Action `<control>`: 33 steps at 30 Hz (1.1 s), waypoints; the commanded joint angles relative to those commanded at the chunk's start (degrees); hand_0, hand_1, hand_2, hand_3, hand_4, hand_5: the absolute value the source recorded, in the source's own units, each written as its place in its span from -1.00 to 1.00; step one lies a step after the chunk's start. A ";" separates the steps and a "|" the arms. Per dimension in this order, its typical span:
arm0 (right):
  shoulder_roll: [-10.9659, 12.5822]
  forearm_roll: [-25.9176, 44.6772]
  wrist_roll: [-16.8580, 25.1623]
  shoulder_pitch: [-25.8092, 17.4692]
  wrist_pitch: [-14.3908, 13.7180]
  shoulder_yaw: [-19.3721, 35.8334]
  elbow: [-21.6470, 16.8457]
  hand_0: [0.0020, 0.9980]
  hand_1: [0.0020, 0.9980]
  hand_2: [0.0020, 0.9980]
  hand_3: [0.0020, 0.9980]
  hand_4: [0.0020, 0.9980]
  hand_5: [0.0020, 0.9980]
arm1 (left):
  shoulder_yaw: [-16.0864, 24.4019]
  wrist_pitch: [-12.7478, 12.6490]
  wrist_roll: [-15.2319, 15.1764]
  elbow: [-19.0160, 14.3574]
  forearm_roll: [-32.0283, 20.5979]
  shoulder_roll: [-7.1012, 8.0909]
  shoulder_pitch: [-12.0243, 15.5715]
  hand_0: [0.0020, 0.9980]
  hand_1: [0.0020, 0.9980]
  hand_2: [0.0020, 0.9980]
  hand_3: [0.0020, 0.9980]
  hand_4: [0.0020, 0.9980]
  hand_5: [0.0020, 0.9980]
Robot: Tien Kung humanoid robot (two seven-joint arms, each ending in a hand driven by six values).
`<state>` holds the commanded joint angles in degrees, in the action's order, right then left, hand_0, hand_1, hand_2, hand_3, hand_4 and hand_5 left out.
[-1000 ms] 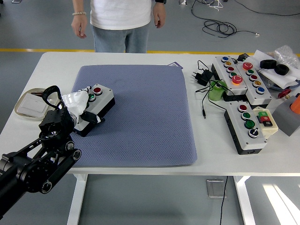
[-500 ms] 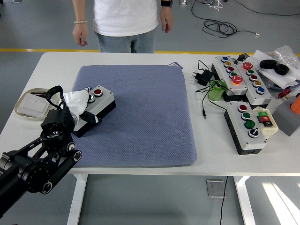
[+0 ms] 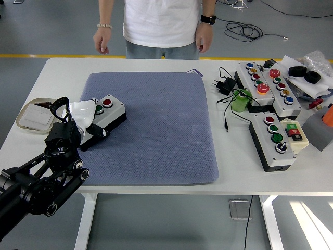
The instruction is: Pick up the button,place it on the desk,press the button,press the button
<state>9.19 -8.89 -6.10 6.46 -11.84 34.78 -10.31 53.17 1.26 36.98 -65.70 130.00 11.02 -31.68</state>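
A white-and-black button box (image 3: 106,117) with a red button (image 3: 107,102) and a green button (image 3: 99,109) lies on the left edge of the grey-blue mat (image 3: 156,130). My left hand (image 3: 83,112), with white fingers on a black arm, is curled over the box's left end and grips it. The box rests on the mat, angled toward the upper right. My right arm is out of view.
A round tray (image 3: 26,122) sits at the far left beside my hand. At the right are larger button boxes (image 3: 265,83) (image 3: 273,139), a green cup (image 3: 240,100), a black plug with cable (image 3: 223,83) and black rolls (image 3: 306,74). A person (image 3: 161,26) stands at the far side, hands hanging.
The box has shifted slightly left and down under my hand. The person has stepped to the right.
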 joint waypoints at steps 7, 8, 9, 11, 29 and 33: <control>-0.02 0.03 0.05 0.05 -0.09 0.02 0.00 0.58 0.60 0.64 0.50 -0.18 -0.04 | -0.18 -1.97 0.00 -0.17 0.00 0.27 -0.18 -0.31 -0.24 -0.41 -0.18 0.49 -0.71; -0.03 0.00 0.05 0.06 -0.10 0.05 0.00 0.58 0.60 0.64 0.50 -0.18 -0.04 | -0.26 -2.31 0.00 -0.21 0.00 0.34 -0.18 -0.31 -0.24 -0.41 -0.18 0.49 -0.71; -0.03 -0.07 0.04 0.07 -0.11 0.10 0.00 0.58 0.60 0.64 0.50 -0.18 -0.04 | -0.38 -2.85 0.00 -0.26 0.00 0.44 -0.17 -0.28 -0.25 -0.44 -0.24 0.41 -0.71; -0.01 -0.07 0.05 0.05 -0.12 0.05 0.00 0.58 0.60 0.64 0.50 -0.18 -0.04 | -0.58 -5.00 0.00 -0.30 0.00 0.78 -0.25 -0.28 -0.25 -0.44 -0.24 0.41 -0.71; -0.22 -0.65 -0.35 0.18 -0.32 -0.03 0.00 0.58 0.60 0.64 0.50 -0.18 -0.04 | -7.69 -5.67 -28.35 1.99 -2.45 7.63 -6.47 -0.28 -0.26 -0.48 -0.33 0.25 -0.85; -0.32 -1.39 -0.63 0.39 -0.41 0.36 0.00 0.58 0.60 0.64 0.50 -0.18 -0.04 | -9.24 -4.41 -33.94 2.80 -1.90 8.55 -7.98 -0.27 -0.26 -0.48 -0.33 0.23 -0.88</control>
<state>8.87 -10.28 -6.73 6.85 -12.25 35.14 -10.31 43.93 -3.15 3.04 -62.90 128.10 19.56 -39.66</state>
